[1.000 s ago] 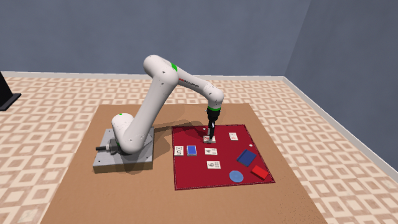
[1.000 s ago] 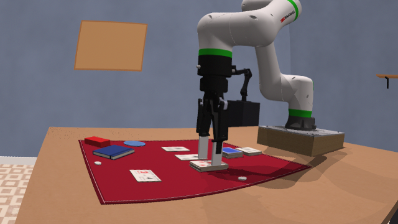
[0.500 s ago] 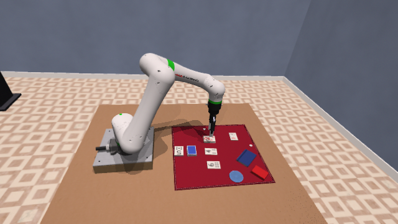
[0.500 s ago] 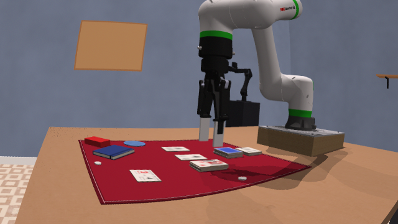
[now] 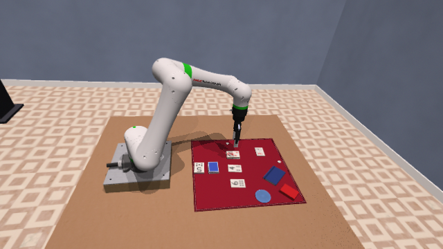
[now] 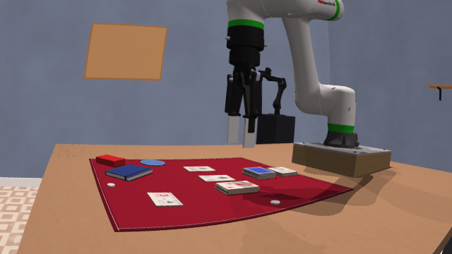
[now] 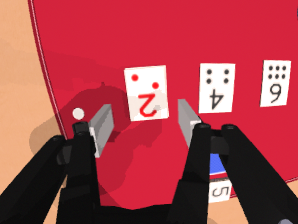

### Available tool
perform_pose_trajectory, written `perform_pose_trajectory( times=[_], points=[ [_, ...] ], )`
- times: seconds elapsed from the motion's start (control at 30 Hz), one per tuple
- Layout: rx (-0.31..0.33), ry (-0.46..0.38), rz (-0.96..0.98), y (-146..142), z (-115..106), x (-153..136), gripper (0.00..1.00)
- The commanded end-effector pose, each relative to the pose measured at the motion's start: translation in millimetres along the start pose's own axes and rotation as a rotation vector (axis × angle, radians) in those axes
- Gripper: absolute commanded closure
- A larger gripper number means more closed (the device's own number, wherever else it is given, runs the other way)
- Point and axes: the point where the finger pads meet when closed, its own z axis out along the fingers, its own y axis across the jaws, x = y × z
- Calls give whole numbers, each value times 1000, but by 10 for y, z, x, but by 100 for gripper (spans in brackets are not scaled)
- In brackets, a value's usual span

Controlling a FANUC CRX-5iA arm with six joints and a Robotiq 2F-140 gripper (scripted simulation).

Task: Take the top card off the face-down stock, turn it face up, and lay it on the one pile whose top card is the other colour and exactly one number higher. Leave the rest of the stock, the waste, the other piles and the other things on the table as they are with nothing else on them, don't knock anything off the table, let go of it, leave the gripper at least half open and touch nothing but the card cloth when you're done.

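Hovering claw (image 5: 236, 143) (image 6: 241, 144) (image 7: 145, 113): raised over the cards, fingers apart with a moderate gap, nothing clamped between them.
Red 2 (image 5: 232, 154) (image 6: 237, 187) (image 7: 146, 95): face up on top of a thick stack, below the fingertips and touching neither (the wrist view frames it neatly).
Face-down stock (image 5: 213, 167) (image 6: 258, 172) (image 7: 216, 164): blue back uppermost, lying on the card cloth (image 5: 214, 197) (image 6: 198, 215) (image 7: 150, 30) between the black 5 (image 5: 199, 167) (image 6: 282, 171) (image 7: 220, 192) and the black 4 (image 5: 234, 168) (image 6: 216, 178) (image 7: 216, 89).
Black 4: face up, in a row between the red 2 and the black 6 (image 5: 237, 183) (image 6: 198, 168) (image 7: 275, 84).
Black 5: face up just beside the stock, on the side toward the robot's base.
Far card (image 5: 259, 151) (image 6: 164, 199): face up, apart from the row, with red print; its number is too small to tell.
White discs: 1 (image 5: 227, 143) (image 6: 275, 202) (image 7: 78, 114) near the red 2, another (image 5: 279, 161) (image 6: 111, 185) near the cloth's far edge.
Blue book (image 5: 274, 176) (image 6: 129, 172): lying flat near the red block (image 5: 289, 191) (image 6: 110, 160) and the round blue disc (image 5: 263, 196) (image 6: 152, 162).
Tabletop (image 5: 138, 221) (image 6: 70, 190): brown, under the cloth.

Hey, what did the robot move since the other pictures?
The claw went up, away from the pile with the red two on top. Its fingers were down at that pile, and now they are open high above the cloth. The other cards, the book and the blue disc stayed put.
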Motion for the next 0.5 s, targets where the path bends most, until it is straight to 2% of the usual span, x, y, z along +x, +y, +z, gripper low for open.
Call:
perform_pose_trajectory(
  times=[0.0, 0.07, 0.1, 0.47],
  points=[
    [0, 0, 0, 0, -6, -1, 50],
    [0, 0, 0, 0, -8, -1, 50],
    [0, 0, 0, 0, -8, -1, 0],
    [0, 0, 0, 0, -8, -1, 0]
  ],
)
